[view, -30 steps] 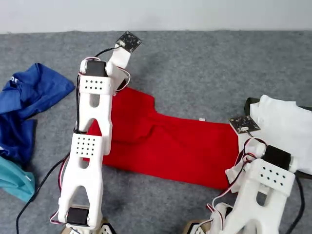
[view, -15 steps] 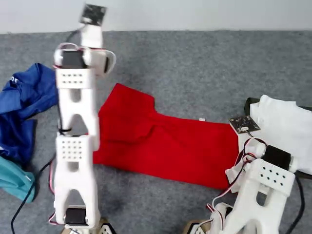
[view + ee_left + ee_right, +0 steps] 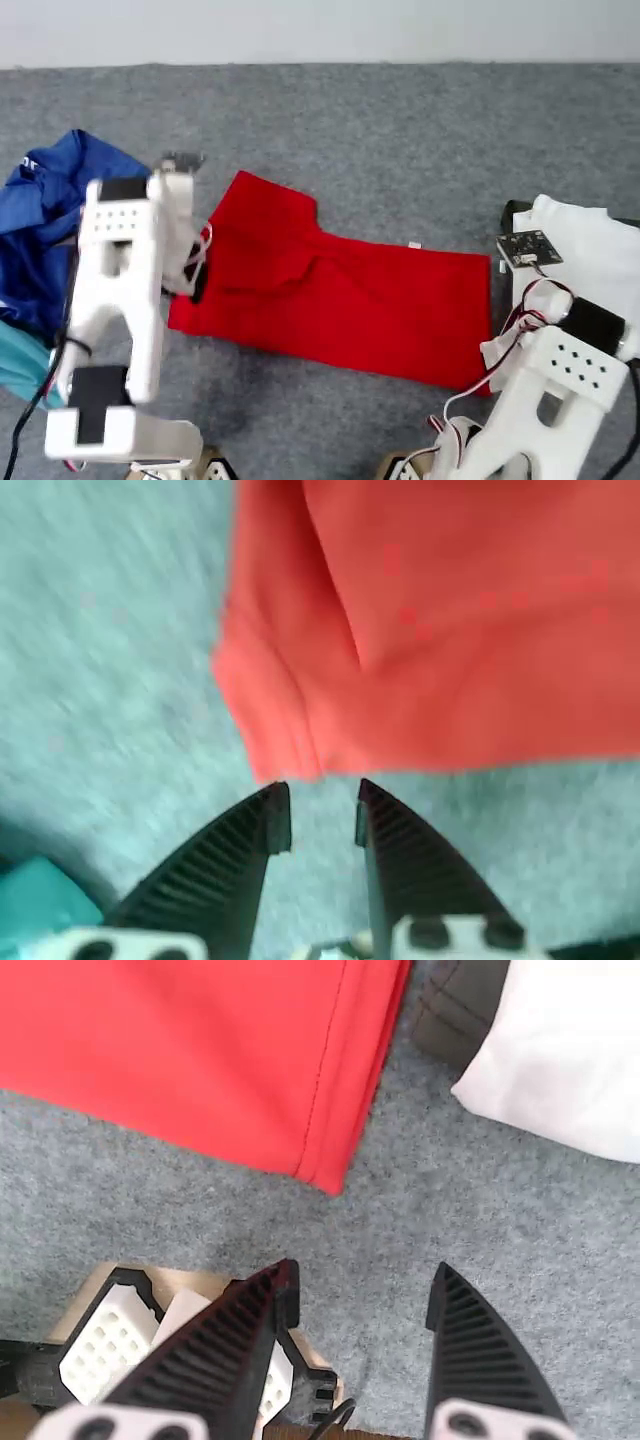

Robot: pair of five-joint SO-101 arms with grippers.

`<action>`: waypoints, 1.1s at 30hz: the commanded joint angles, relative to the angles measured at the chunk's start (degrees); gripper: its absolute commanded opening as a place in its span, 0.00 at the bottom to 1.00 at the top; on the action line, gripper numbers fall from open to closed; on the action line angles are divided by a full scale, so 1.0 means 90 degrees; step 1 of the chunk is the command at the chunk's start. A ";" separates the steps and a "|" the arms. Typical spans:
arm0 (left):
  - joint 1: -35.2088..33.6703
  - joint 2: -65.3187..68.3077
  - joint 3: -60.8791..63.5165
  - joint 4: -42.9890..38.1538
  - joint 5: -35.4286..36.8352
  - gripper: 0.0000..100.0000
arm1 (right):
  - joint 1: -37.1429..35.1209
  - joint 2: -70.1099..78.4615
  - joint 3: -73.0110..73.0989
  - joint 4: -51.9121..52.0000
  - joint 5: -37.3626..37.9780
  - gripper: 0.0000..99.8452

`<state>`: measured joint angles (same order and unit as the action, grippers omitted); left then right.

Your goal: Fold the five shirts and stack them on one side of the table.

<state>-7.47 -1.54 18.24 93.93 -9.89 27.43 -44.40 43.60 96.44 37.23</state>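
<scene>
At centre of grey felt desk [image 3: 420, 130], red fabric shirt [image 3: 340, 290] lies mid-fold. Left hand [image 3: 322, 815] barely parted, empty, at its corner; right hand [image 3: 365, 1295] partly open, empty. Next probably: pinch corners, fold over.

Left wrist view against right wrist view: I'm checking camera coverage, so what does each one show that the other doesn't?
Left wrist view's own: the left hand, slightly open, just short of a corner of the flat red cloth shirt, and a teal cloth beside the hand. Right wrist view's own: the right hand, partly open, a folded white cloth shirt lying on a dark cloth, and an arm's white base. Shared: the red shirt and the grey felt table.
</scene>
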 commanded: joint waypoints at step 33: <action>-0.0488 0.3585 -0.0611 -0.1016 -0.0391 0.05 | 0.0112 -0.0034 0.2168 -0.2281 0.0107 0.22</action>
<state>-11.52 27.74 12.44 86.73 -12.88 27.96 -44.40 61.54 80.53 37.67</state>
